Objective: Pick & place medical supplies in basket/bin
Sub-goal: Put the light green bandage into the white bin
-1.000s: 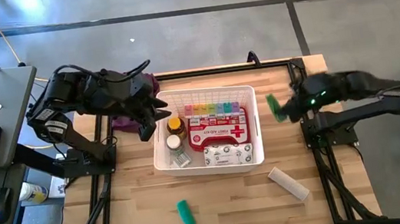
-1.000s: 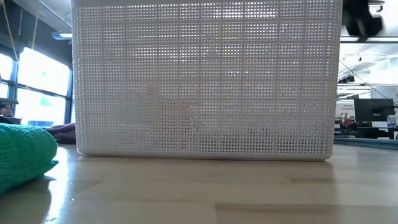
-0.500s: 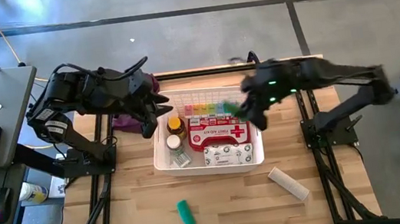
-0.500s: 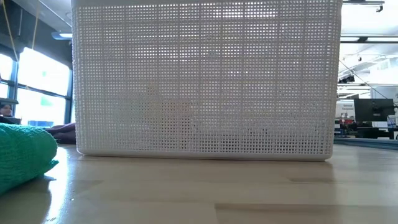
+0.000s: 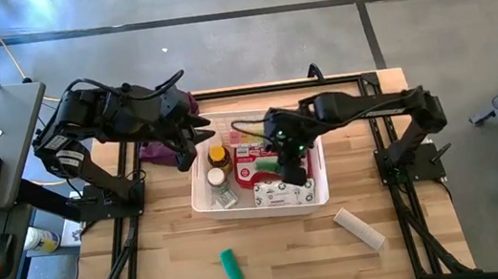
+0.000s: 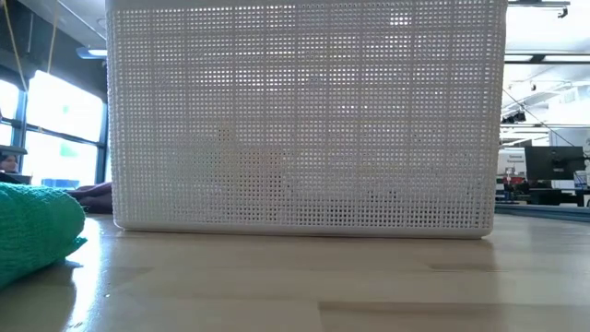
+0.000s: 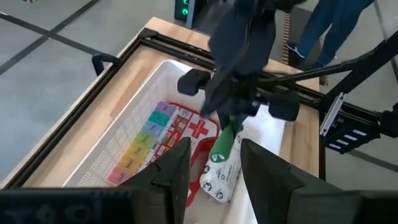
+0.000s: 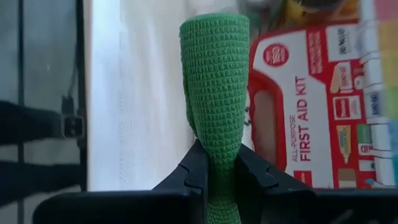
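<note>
Underneath, pale wooden table (image 5: 273,252), grey floor (image 5: 218,47).

Low view: basket (image 6: 304,120) wall filled frame, contents hidden behind mesh; top edge cut off. Teal roll (image 6: 37,231) cut at left edge. High view: right gripper (image 5: 291,165) fingertips closed on the green roll.

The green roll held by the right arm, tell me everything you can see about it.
The green roll is a tube of what looks like woven, grid-textured bandage wrap, its body pinched narrow where the right claw is shut on one end. The far end flares wider and sticks out past the fingers. It hangs over the white basket, above the red first-aid pouch and the white printed packet. Only the claw visibly touches it; whether it touches the contents below cannot be told.
</note>
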`<move>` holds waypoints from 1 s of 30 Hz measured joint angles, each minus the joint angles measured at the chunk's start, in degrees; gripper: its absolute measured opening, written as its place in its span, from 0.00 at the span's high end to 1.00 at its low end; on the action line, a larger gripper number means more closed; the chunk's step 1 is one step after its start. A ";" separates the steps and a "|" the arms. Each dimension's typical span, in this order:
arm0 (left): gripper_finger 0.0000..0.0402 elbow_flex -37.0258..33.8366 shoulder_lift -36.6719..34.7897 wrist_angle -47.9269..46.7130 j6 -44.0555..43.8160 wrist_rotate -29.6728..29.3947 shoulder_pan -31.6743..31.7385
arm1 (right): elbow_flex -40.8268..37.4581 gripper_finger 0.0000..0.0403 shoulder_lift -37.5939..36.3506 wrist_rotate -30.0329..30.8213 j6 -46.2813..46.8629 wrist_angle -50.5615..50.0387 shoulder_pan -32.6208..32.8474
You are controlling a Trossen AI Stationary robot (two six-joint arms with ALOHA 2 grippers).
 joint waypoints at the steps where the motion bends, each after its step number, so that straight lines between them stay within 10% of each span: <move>1: 0.57 0.00 0.00 0.00 -0.01 0.17 0.00 | -0.01 0.90 0.38 0.00 -0.65 -0.55 0.15; 19: 0.57 0.00 0.00 3.45 -0.02 2.64 -0.02 | -5.47 0.89 2.10 -4.69 -5.08 -5.09 1.03; 30: 0.57 -0.02 0.04 1.15 3.35 5.88 -0.04 | -5.46 0.59 1.95 -2.89 0.42 -4.03 3.54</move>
